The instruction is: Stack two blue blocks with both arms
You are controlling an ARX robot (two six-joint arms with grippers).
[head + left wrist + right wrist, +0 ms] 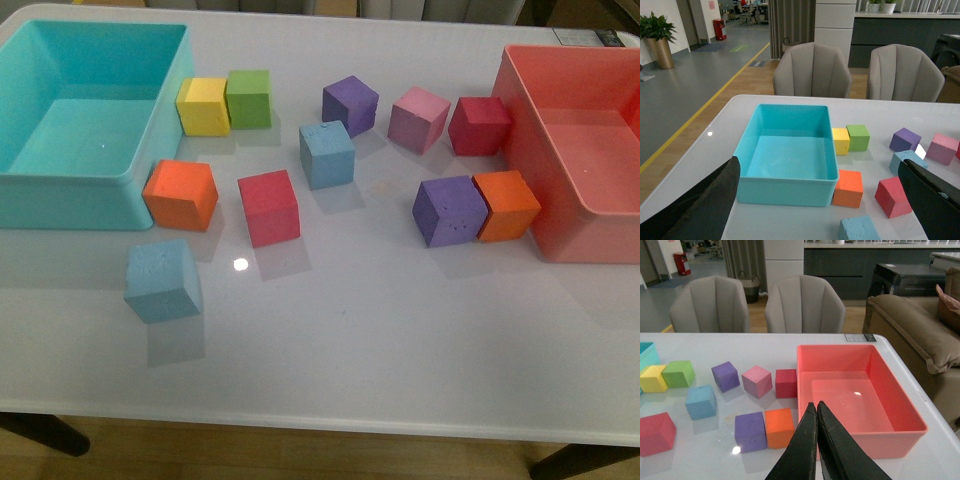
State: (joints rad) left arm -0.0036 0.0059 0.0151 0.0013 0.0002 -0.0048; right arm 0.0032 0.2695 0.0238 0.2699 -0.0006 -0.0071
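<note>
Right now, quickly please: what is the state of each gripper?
Left gripper: open, holding nothing.
Right gripper: closed, holding nothing.

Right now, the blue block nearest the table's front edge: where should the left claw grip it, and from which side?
Come straight down from above and close on two opposite side faces. The near blue block sits flat and alone, clear of the orange block and the teal bin, so its sides are free. It looks slightly turned, so I'd rotate the wrist to match. The left claw is open.
</note>
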